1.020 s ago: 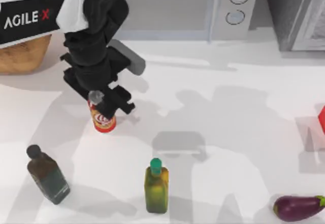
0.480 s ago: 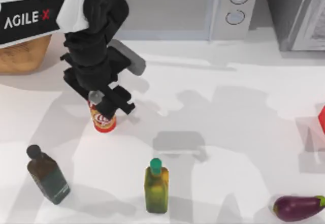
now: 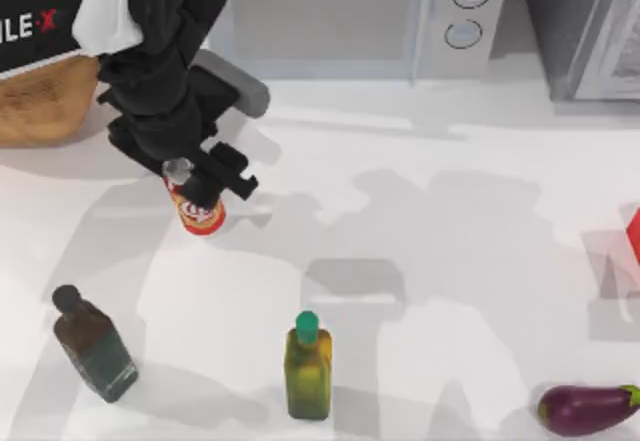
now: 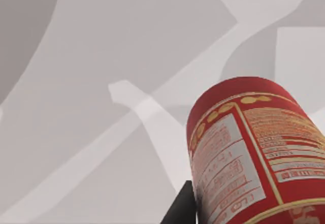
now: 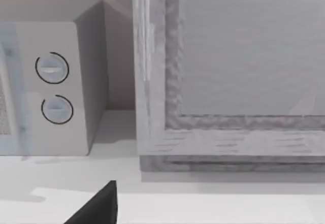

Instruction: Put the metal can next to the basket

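Left pincer (image 3: 200, 189) grips the metal can (image 3: 201, 211) from above, near the basket (image 3: 40, 106).

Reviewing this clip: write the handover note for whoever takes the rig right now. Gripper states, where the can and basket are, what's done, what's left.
Left gripper: shut on the metal can, carrying it over the table's left part, tilted, apparently off the surface.
Right gripper: a dark finger shows in its wrist view, facing the microwave; arm seems parked.
Basket: far left corner, partly under the left arm.
Done: can grasped and on its way toward the basket.
Left: carry it the rest of the way, set it upright beside the basket, release, withdraw.
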Controlling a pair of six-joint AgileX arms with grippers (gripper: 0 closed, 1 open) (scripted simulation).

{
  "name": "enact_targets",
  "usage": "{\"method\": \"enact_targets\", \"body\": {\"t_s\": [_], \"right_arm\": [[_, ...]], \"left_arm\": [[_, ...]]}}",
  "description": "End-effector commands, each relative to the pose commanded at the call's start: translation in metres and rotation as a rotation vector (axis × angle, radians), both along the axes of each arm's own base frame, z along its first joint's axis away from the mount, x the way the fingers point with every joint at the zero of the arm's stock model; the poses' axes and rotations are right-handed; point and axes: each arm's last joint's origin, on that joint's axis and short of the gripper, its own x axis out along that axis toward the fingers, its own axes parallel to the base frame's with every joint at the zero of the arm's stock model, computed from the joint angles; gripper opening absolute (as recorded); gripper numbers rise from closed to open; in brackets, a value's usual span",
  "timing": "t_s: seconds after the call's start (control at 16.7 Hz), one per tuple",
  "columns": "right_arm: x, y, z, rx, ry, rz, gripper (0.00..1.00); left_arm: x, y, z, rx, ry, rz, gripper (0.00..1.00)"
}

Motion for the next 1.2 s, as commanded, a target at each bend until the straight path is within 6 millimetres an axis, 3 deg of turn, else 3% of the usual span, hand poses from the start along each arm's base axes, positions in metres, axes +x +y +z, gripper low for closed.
{"method": "enact_targets", "body": {"t_s": [0.42,0.66,0.9,1.2], "right_arm": [[0.0,0.0,0.0,0.0,0.0,0.0,1.0],[0.0,0.0,0.0,0.0,0.0,0.0,1.0],[0.0,0.0,0.0,0.0,0.0,0.0,1.0],[0.0,0.0,0.0,0.0,0.0,0.0,1.0]], "left_arm": [[-0.011,0.032,0.018,-0.08,-0.02,0.148,0.0],[-0.012,0.085,0.018,-0.058,0.011,0.418,0.0],[-0.019,0.132,0.003,0.029,0.099,0.666,0.0],[-0.019,0.134,0.001,0.036,0.105,0.68,0.0]]}}
